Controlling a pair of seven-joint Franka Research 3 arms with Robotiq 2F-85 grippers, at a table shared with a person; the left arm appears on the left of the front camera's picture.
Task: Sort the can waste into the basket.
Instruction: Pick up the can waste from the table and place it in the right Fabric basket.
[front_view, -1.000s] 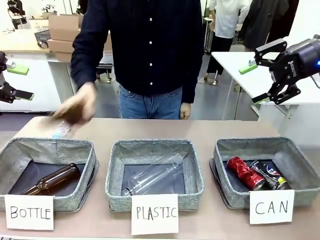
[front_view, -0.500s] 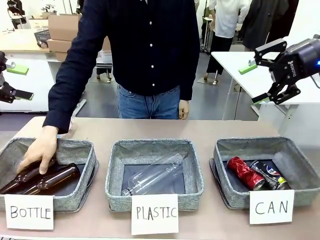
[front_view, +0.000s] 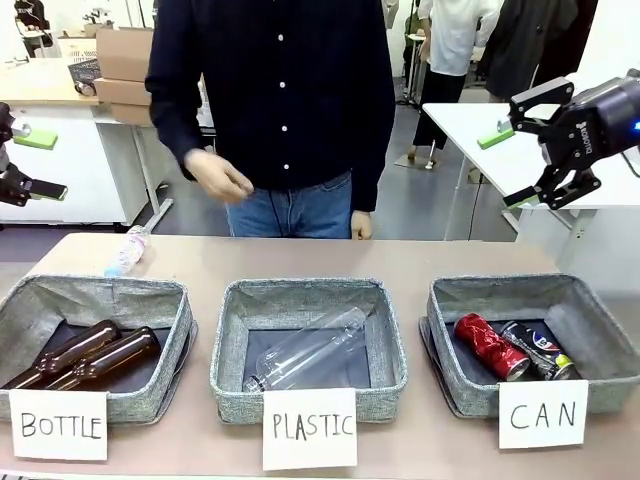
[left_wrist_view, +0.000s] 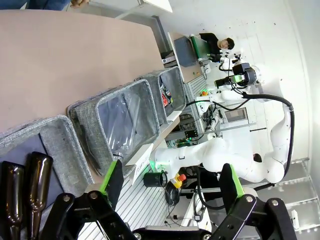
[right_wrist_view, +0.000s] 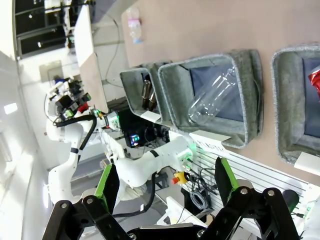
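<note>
Where one lay, two brown bottles (front_view: 75, 357).

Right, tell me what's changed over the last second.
The person carried a second brown glass bottle into the BOTTLE basket, let it go beside the first, then drew the hand back up to the waist. Unchanged: both cans in the CAN basket, the plastic bottle on the table, and both robot hands, left and right, open and raised.
</note>
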